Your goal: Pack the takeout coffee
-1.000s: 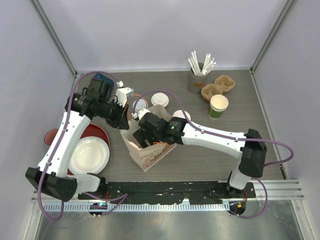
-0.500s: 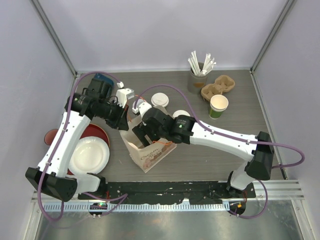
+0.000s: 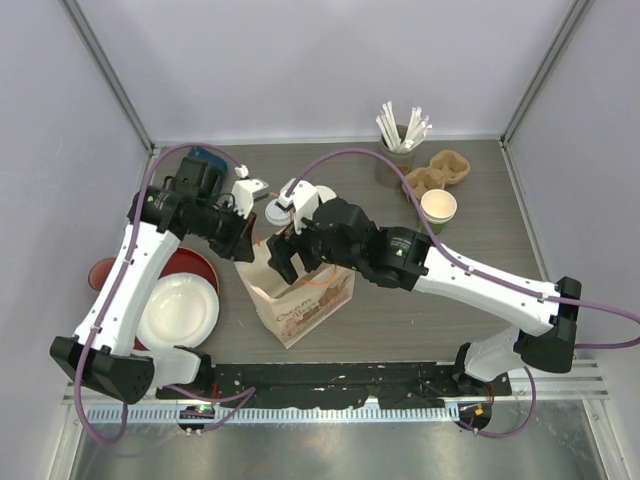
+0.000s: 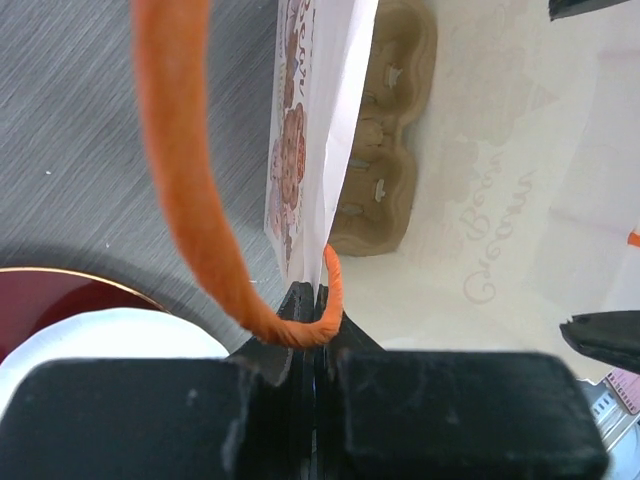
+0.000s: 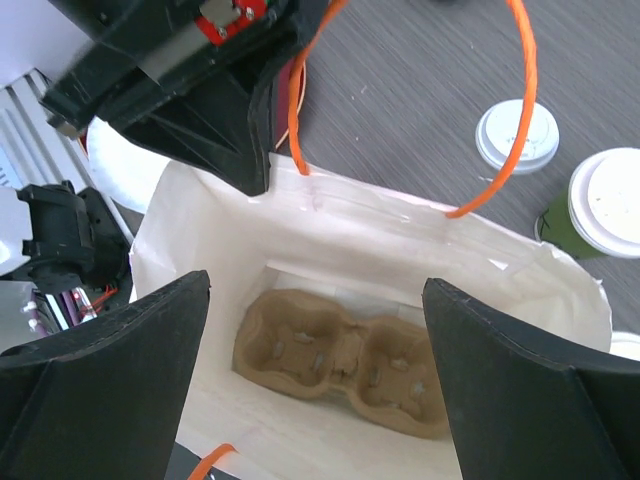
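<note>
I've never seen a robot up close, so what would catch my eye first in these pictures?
Mid-table stands a white paper bag, mouth open, with a brown cardboard cup tray lying flat on its bottom. The left arm's fingers are pinched shut on the bag's top edge, while the right arm's fingers hang spread wide over the opening, holding nothing.

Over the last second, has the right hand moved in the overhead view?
Yes. The right hand has drawn back toward the far wall, away from the near edge of the paper bag and nearer the straw holder.
</note>
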Tool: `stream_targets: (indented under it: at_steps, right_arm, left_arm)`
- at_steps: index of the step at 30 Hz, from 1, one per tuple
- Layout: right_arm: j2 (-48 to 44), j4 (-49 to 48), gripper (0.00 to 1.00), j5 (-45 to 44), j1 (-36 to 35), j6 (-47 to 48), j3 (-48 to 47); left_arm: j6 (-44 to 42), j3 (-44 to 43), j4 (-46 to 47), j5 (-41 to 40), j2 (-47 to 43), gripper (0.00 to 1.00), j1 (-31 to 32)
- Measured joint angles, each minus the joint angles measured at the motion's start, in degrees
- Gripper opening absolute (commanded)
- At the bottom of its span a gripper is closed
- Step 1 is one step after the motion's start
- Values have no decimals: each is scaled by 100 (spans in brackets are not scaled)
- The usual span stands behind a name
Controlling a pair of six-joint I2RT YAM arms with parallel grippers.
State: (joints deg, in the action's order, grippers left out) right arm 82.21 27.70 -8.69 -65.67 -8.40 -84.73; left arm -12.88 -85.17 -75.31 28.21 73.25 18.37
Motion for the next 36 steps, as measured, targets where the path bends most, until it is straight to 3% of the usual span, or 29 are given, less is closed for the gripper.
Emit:
stream_targets:
  at_steps: [12, 19, 26, 31, 33, 36]
  right_arm:
    - [-39, 33, 94, -267, 0, 166, -398]
    - [-90, 625, 94, -835, 94, 247, -1580]
    - [-765, 1423, 93, -1384, 820, 116, -1947]
    - [-1451, 1648, 74, -1307, 1784, 181, -1088]
    - [-1576, 1668, 55, -1060, 1969, 398, -551]
    - [-1491, 1652, 49, -461, 2024, 879, 138]
  left_arm:
    - [-234, -24, -85, -179, -70, 0, 0]
    - [-586, -136, -144, -424, -70, 0, 0]
    - [-833, -181, -149, -647, -68, 0, 0]
    - [-887, -264, -166, -909, -87, 0, 0]
    - [-914, -319, -170, -1010, -138, 0, 0]
    - [-981, -328, -175, -1187, -289, 0, -24]
